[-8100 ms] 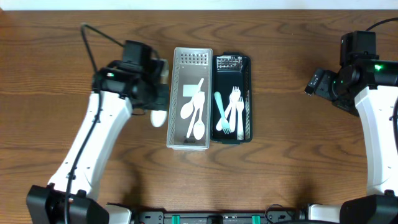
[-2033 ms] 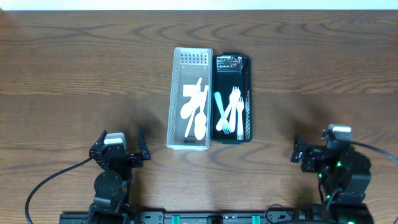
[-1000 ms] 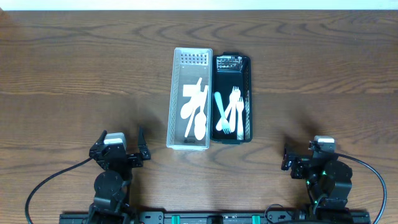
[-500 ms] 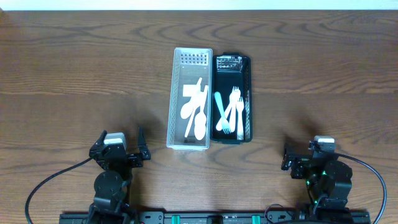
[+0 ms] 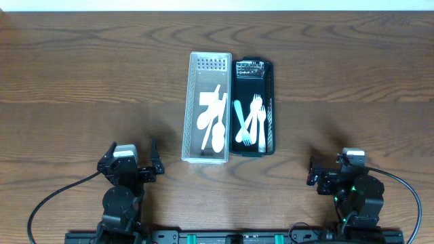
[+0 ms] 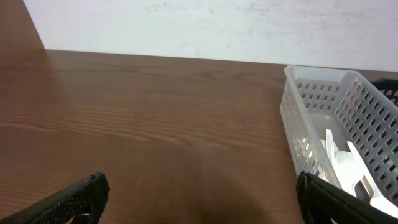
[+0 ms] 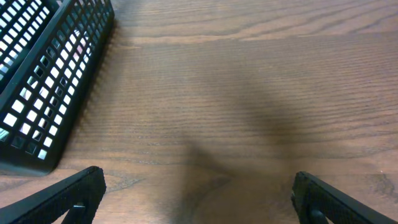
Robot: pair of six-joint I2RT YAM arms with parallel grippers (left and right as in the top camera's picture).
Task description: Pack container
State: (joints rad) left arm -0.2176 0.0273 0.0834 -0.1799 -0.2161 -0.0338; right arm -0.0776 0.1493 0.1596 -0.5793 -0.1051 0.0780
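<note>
The left end effector [image 6: 198,202] is raised at the near edge of the brown wooden counter [image 5: 81,81], its fingers spread wide apart and holding nothing. Right of it, mid-counter, the white slotted plastic basket [image 5: 192,102] is holding several white plastic spoons [image 5: 213,129]. The black slotted plastic basket [image 5: 273,102] is standing against its right side, carrying white plastic forks [image 5: 256,118] and a pale teal fork [image 5: 240,115]. The right end effector [image 7: 199,199] is resting at the near right, fingers likewise parted and empty, well apart from both baskets.
</note>
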